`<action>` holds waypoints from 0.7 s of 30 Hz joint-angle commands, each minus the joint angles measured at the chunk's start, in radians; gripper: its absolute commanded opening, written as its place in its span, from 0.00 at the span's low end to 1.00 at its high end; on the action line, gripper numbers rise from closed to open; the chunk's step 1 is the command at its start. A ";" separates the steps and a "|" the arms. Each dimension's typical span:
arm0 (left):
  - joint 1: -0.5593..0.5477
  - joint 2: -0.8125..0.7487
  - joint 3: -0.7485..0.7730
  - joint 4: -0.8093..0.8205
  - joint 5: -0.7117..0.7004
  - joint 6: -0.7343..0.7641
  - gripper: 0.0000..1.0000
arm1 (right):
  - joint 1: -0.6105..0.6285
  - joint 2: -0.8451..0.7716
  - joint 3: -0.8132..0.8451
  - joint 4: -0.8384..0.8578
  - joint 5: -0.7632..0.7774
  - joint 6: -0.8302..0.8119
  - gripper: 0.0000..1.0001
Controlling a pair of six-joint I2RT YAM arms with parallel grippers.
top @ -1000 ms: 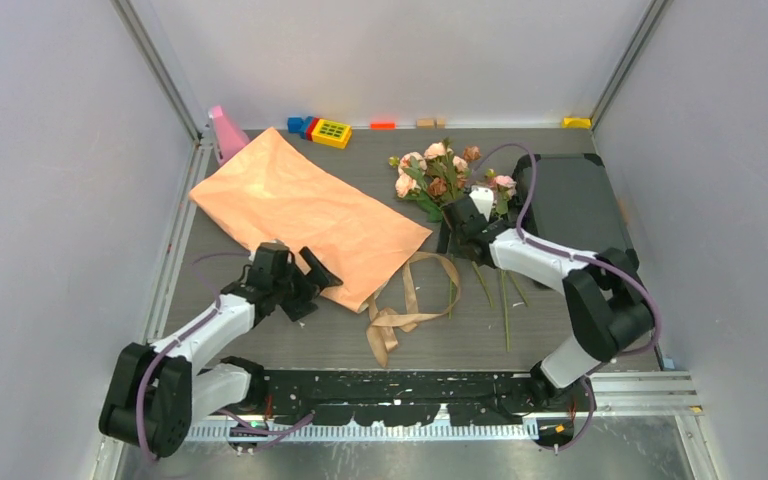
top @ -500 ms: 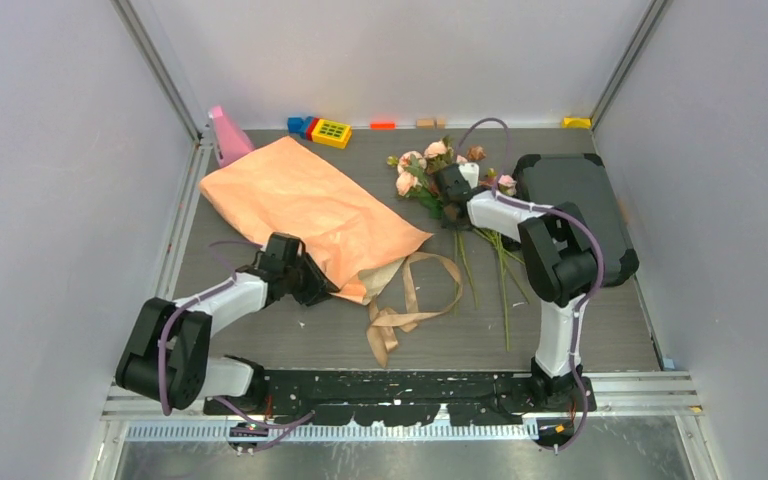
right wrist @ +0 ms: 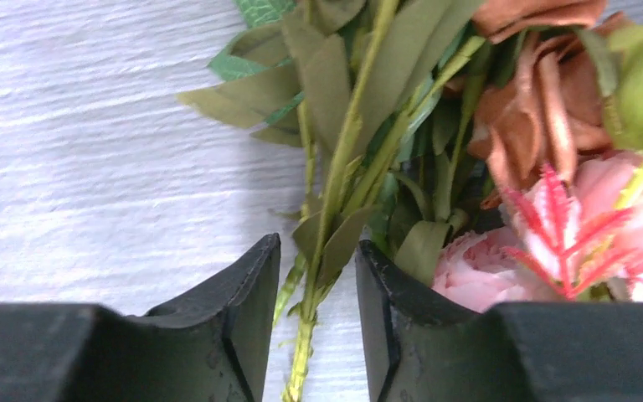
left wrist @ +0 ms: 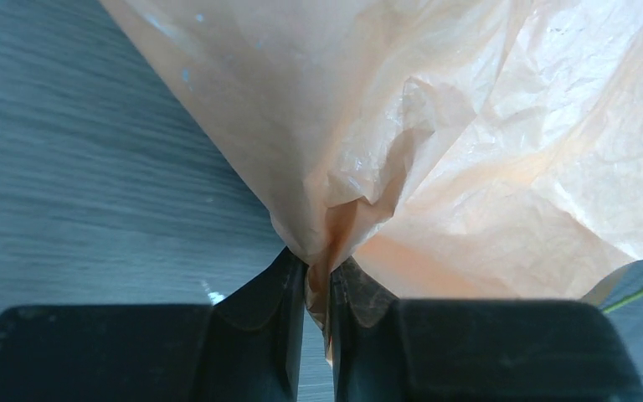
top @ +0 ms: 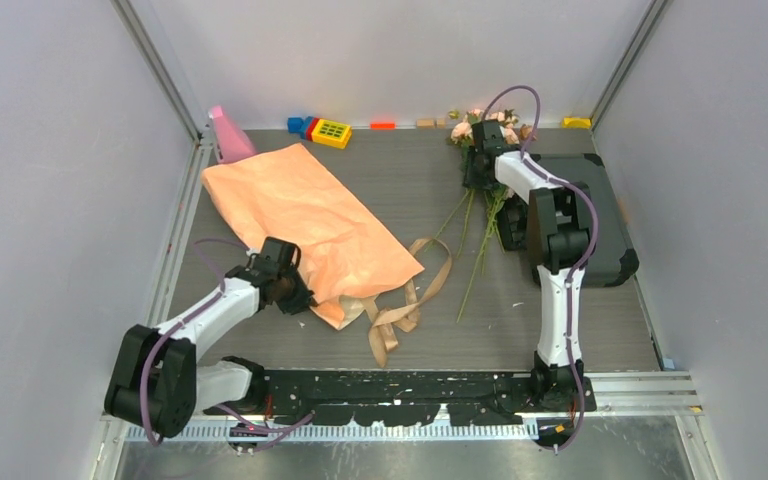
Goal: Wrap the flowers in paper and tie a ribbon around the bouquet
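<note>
**One hand clamped, one part open: paper at the left, flowers at the far right**

The grey wood-grain desk (top: 400, 170) carries everything. Largest on it is the paper (top: 300, 210), a crinkled peach-orange sheet that runs slantwise from the far left toward the middle. At its near corner a fold of the pale underside shows.

A flat black case (top: 600, 215) sits at the right.

The flowers (top: 463, 129), small pink and brownish-red artificial roses with green leaves, have their heads at the far edge. Their thin green stems trail nearward beside the case's left side.

The shiny tan satin ribbon (top: 415, 290) lies in loops near the middle, against the paper's near right corner.

The left hand (left wrist: 318, 268) is pinched together on a gathered bit of the paper's near edge, with the sheet puckering up from the grip.

The right hand (right wrist: 318, 251) is part open around the flowers' stems just below the heads, and a stem and a leaf sit in the gap between its fingers.

A pink cone (top: 225, 133) and a yellow toy block (top: 330, 132) sit along the far edge.
</note>
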 commanded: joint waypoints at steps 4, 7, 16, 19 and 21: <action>-0.003 -0.115 0.011 -0.112 -0.157 0.032 0.17 | 0.068 -0.343 -0.199 0.053 -0.116 -0.002 0.60; -0.003 -0.118 0.032 -0.123 -0.178 0.042 0.17 | 0.138 -0.507 -0.367 0.041 -0.059 0.079 0.71; -0.001 -0.112 0.051 -0.128 -0.187 0.058 0.16 | 0.456 -0.767 -0.750 -0.069 -0.047 0.391 0.86; -0.001 -0.111 0.039 -0.129 -0.192 0.058 0.16 | 0.559 -0.789 -0.804 -0.074 -0.009 0.479 0.87; -0.001 -0.106 0.040 -0.135 -0.194 0.058 0.16 | 0.602 -0.768 -0.808 -0.098 0.015 0.525 0.87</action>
